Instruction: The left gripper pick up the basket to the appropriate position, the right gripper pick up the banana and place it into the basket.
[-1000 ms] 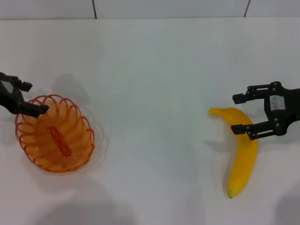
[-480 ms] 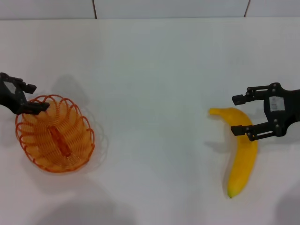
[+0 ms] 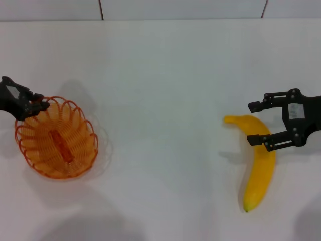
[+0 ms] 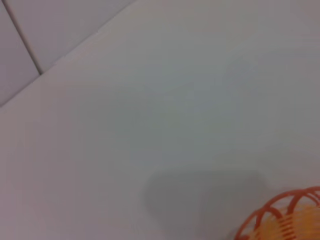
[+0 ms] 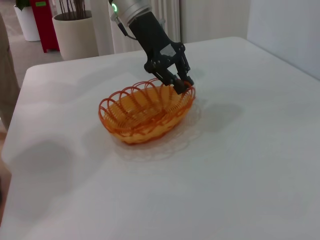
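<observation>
The orange wire basket [image 3: 83, 150] sits at the table's left. My left gripper [image 3: 40, 105] is shut on its far left rim. In the right wrist view the basket [image 5: 131, 125] still rests on the table. A bit of the rim shows in the left wrist view [image 4: 280, 210]. The yellow banana [image 3: 261, 170] lies on the table at the right. My right gripper [image 3: 256, 122] is open, its two fingers above the banana's upper part, not closed on it.
The white table [image 3: 165, 100] ends at a wall line at the back. In the right wrist view, plant pots [image 5: 75, 30] stand beyond the table's far edge. Nothing stands between basket and banana.
My left gripper has closed on the basket's rim, and the basket has shifted slightly left and away from me. The right gripper and banana have not moved.
</observation>
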Robot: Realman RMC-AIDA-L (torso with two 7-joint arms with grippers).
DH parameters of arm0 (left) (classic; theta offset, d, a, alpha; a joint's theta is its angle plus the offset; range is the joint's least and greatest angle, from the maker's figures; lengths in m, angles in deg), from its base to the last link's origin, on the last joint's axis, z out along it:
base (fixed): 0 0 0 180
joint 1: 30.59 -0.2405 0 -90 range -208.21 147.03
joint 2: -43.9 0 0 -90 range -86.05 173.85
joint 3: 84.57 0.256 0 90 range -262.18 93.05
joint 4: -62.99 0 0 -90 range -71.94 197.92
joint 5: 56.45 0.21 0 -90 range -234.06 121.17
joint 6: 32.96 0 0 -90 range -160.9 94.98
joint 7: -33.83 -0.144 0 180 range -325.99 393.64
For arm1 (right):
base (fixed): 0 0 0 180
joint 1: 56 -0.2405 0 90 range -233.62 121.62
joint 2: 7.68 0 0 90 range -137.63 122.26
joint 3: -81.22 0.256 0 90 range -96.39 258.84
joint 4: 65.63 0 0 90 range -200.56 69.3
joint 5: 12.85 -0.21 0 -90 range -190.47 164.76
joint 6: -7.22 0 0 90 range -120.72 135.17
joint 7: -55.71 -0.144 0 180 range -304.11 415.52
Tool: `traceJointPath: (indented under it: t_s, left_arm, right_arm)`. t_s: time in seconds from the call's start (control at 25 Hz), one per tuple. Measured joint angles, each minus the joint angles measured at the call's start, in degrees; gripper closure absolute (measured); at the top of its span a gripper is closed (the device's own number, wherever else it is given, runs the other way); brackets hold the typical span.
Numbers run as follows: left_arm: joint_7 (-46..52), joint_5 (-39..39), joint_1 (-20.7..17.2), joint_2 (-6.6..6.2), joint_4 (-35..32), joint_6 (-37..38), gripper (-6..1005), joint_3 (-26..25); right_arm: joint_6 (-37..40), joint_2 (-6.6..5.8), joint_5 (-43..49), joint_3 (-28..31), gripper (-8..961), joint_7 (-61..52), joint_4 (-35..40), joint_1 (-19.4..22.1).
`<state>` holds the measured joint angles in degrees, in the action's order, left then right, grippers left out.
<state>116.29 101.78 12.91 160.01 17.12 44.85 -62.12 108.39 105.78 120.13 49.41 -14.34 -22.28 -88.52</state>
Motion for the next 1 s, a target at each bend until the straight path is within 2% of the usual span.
traceJointPath:
  t_s: [0.16,0.28,0.56,0.72,1.0]
  left_arm:
    - [-0.1,-3.22,-0.61,-0.3,0.0,0.38,799,-0.02]
    - [-0.54,-7.33,-1.58,-1.04,0.0,1.33,893,-0.23]
    - [-1.25,-14.99,-2.78,-1.81,1.88,0.76,935,-0.75]
    - [-2.7,-18.32,-3.06,-1.16,5.08,-2.87,950,-0.83]
    - [-5.97,-24.18,-3.0,-1.02,13.69,-9.92,953,-0.83]
  right_arm:
    - [-0.3,0.0,0.0,0.0,135,0.0,-0.07,0.12]
    - [-1.18,0.0,0.09,0.0,135,0.0,-0.26,0.15]
    - [-1.35,-0.04,0.84,0.0,135,0.0,-1.03,-0.19]
    - [-1.39,0.02,1.17,0.0,136,0.0,-1.03,-0.63]
    - [-1.41,0.16,1.45,-0.08,136,0.0,-1.09,-0.77]
